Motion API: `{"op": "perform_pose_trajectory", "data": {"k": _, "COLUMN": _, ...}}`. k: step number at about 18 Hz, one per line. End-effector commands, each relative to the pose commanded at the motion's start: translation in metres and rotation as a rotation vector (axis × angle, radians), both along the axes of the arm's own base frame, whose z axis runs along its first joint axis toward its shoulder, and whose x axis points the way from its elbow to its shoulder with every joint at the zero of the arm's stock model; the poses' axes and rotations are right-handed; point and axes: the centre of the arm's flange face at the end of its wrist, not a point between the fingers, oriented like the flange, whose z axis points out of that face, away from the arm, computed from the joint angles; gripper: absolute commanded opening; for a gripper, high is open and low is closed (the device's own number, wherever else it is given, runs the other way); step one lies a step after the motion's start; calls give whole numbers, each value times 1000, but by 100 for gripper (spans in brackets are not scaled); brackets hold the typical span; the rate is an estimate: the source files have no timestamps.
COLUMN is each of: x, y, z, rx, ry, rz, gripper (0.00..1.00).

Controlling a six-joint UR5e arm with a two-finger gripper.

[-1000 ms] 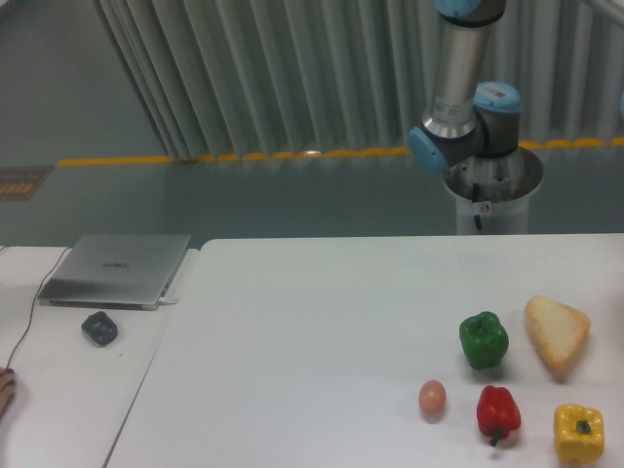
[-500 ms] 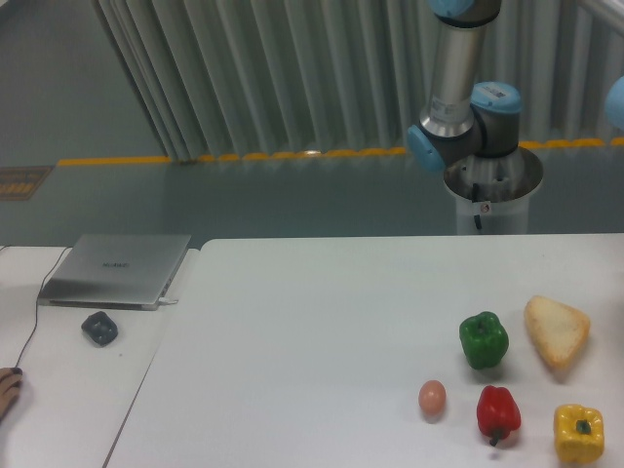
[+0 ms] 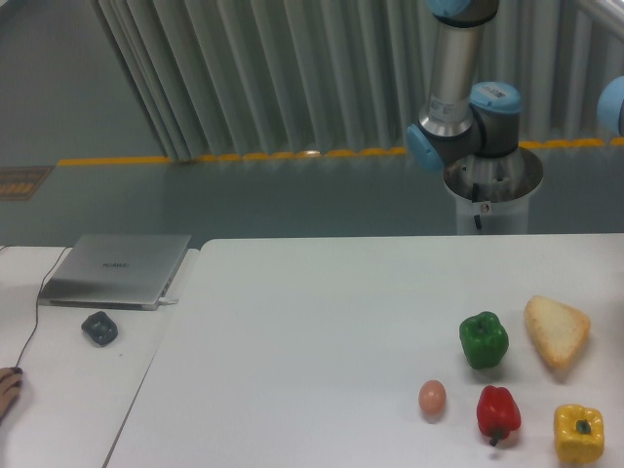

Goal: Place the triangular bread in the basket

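Note:
The triangular bread (image 3: pixel 557 331) lies flat on the white table (image 3: pixel 322 331) near the right edge, pale golden-tan with a darker crust. It sits just right of the green pepper (image 3: pixel 484 339). No basket shows in this view. Only the arm's base and lower joints (image 3: pixel 466 117) show behind the table's far edge, and another joint (image 3: pixel 612 105) shows at the right border. The gripper is out of view.
A small tan egg (image 3: pixel 432 397), a red pepper (image 3: pixel 498 413) and a yellow bell pepper (image 3: pixel 579 433) lie in front of the bread. A closed laptop (image 3: pixel 117 269) and a dark mouse (image 3: pixel 99 328) sit on the left table. A person's fingers (image 3: pixel 8 388) show at the left edge.
The arm's upper links have shifted slightly left, and a joint has come further into view at the right border. The objects on the table have not moved.

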Motion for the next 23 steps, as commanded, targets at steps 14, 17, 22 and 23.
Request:
{"op": "perform_pose_trajectory", "data": {"k": 14, "x": 6, "y": 7, "z": 0, "rx": 35, "ry": -39, "rz": 88, "gripper": 100}}
{"op": "perform_pose_trajectory", "data": {"k": 17, "x": 8, "y": 8, "z": -5, "rx": 28, "ry": -66, "rz": 135, "gripper": 100}}
{"op": "perform_pose_trajectory", "data": {"k": 22, "x": 24, "y": 4, "z": -35, "rx": -19, "ry": -145, "rz": 187, "gripper": 100}}
{"op": "perform_pose_trajectory", "data": {"k": 23, "x": 26, "y": 3, "z": -37, "rx": -27, "ry": -165, "rz": 214, "gripper": 100}}
